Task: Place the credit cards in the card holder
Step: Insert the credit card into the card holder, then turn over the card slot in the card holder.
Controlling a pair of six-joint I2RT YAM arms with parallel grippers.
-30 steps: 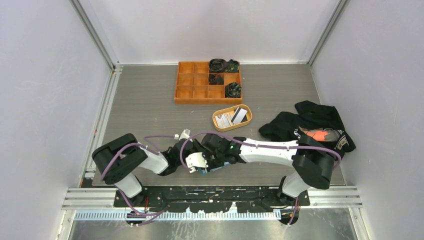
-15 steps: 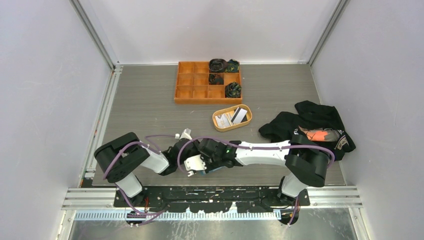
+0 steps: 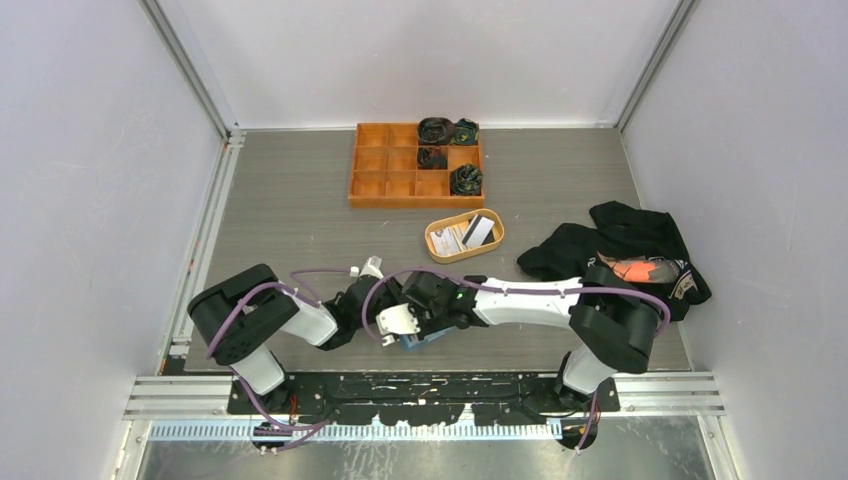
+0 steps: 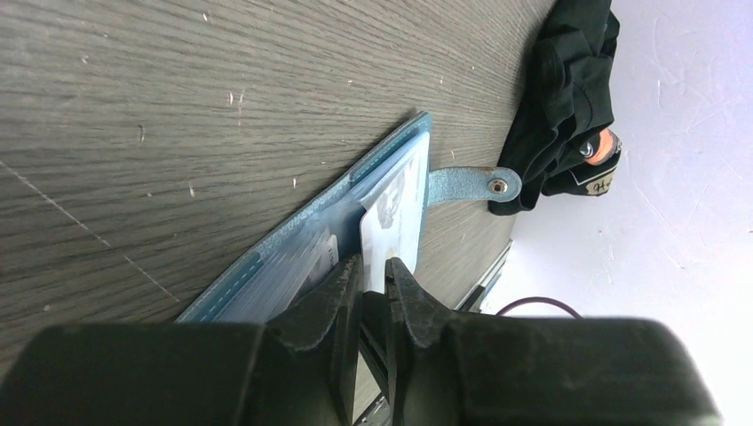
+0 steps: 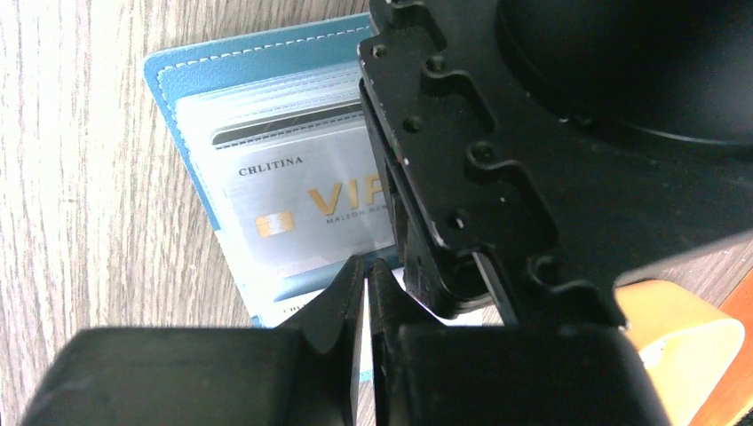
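1. Card holder [image 5: 182,75]: blue, folded open, flat on the table [image 3: 290,210] close to the near edge, between the two arm bases. Mostly hidden under both grippers in the top view.
2. Snap tab [image 4: 471,184]: flat on the table, sticking out from the holder's edge toward the black garment [image 3: 600,250].
3. Left gripper [image 4: 375,271]: part open around one edge of a white card [image 4: 395,200]. Card on edge above the clear sleeves, far end over the holder on the snap tab side. Cannot tell whether the card tip is inside a sleeve.
4. Right gripper [image 5: 365,271]: fingers pressed together over the middle of the holder, just beside the left gripper's body. Cannot tell whether a sleeve is caught between them.
5. Silver card [image 5: 302,200]: seated in a clear sleeve of the holder, gold chip and gold lettering face up.
6. Oval dish [image 3: 428,240]: tan, beyond the grippers toward the back of the table, with two cards [image 3: 478,231] inside.
7. Orange tray [image 3: 372,160]: behind the dish, with dark bundles [image 3: 465,180] in four compartments on its right side.
8. Black garment: crumpled at the right side of the table, with an orange patch on top.
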